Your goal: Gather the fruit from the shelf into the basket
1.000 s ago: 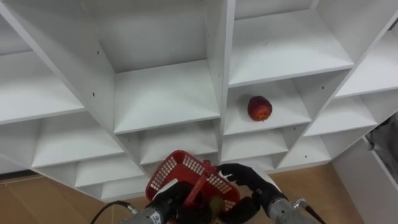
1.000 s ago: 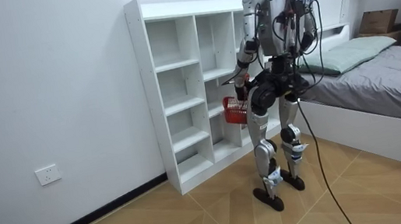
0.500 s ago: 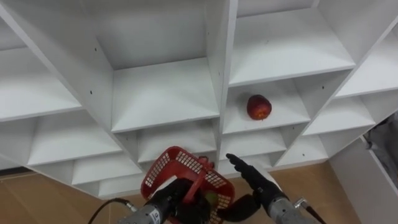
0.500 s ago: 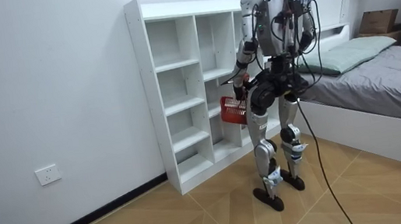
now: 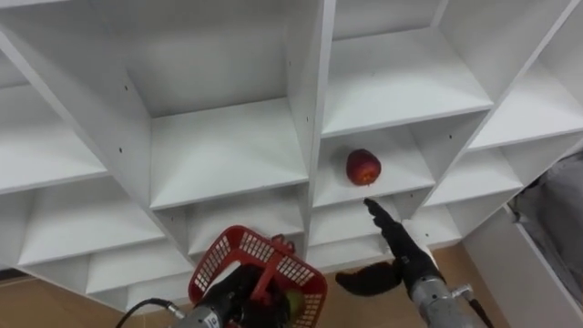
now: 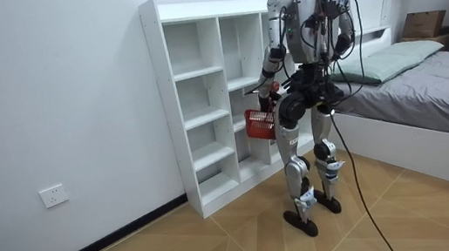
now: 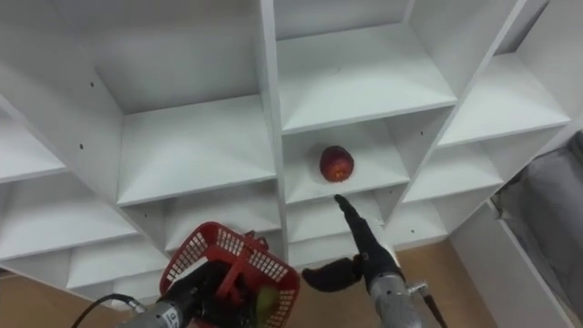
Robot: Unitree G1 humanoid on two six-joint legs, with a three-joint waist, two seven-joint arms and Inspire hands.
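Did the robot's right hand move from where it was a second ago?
Yes. The right hand has left the red plastic basket and risen toward the round red apple on the white shelf, fingers now straight.

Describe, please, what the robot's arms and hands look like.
Both hands are black, with slim, dark fingers: the right hand and the left hand. Each sits on a round, silver-grey metal forearm. A thin dark cable loops beside the left forearm.

Apple [image 5: 363,167] on closet shelf [image 5: 412,171], right hand [image 5: 402,248] just below it; basket [image 5: 239,252] lower left, in left hand [image 5: 228,293], fruit [image 5: 293,302] inside.
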